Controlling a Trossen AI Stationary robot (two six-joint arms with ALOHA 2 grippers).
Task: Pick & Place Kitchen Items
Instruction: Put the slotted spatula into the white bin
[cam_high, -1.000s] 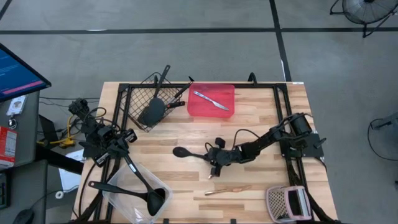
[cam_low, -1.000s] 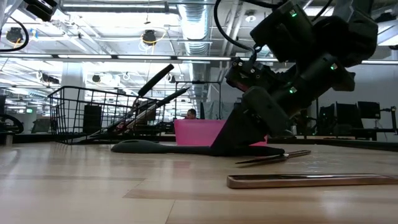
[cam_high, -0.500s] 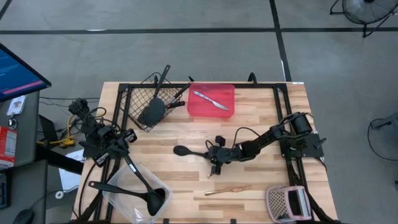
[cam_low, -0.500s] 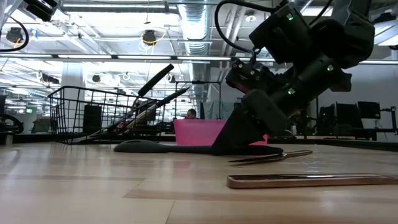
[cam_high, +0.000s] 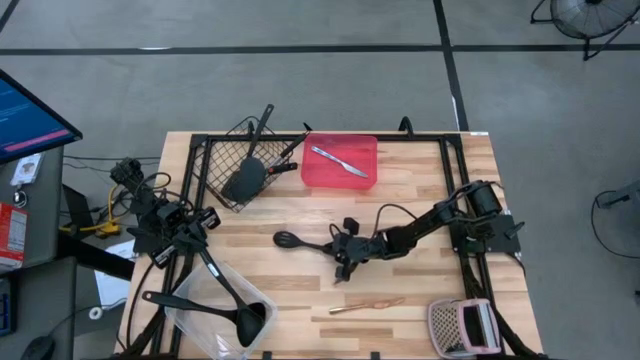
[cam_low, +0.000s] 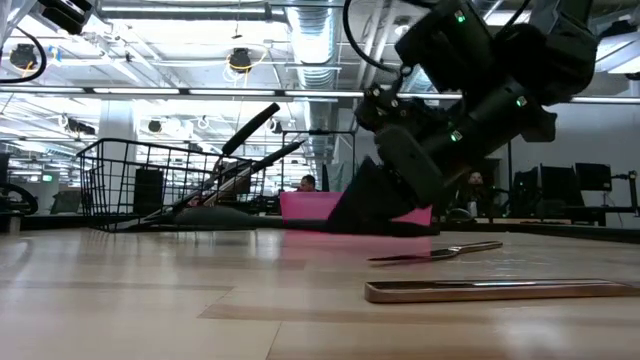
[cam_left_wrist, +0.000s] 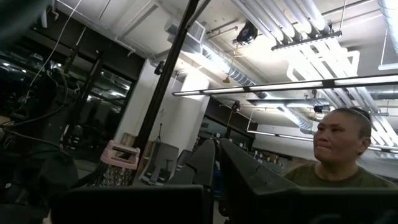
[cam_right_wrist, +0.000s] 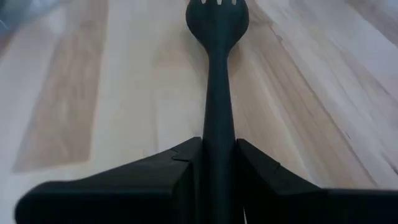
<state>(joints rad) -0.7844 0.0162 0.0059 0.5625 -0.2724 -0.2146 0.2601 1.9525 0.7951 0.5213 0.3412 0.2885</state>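
Far left of the worktop: left gripper parked at the left edge, just above the clear tub, fingers pressed together on nothing; its wrist view looks out into the room, where a person shows at the edge. Clear tub at the near-left corner holds a black ladle and a second black utensil lying across its rim. Far left, black wire basket with a black spatula leaning in it, handle poking out over the far side; other dark handles cross the basket's right rim. Just right of the basket, red tray at the far edge, one silver knife lying diagonally inside. Centre of the worktop: black spoon, its bowl pointing left. Right gripper reaches in low from the right, fingers clamped on the spoon's handle; the right wrist view shows the handle pinched between both fingers, the slotted head out ahead over the wood. In the low view the gripper sits tilted down close to the worktop surface. Near of the gripper, a slim silver piece and a copper stick lie flat, apart from it. Near-right corner: pinkish mesh item with a white part.
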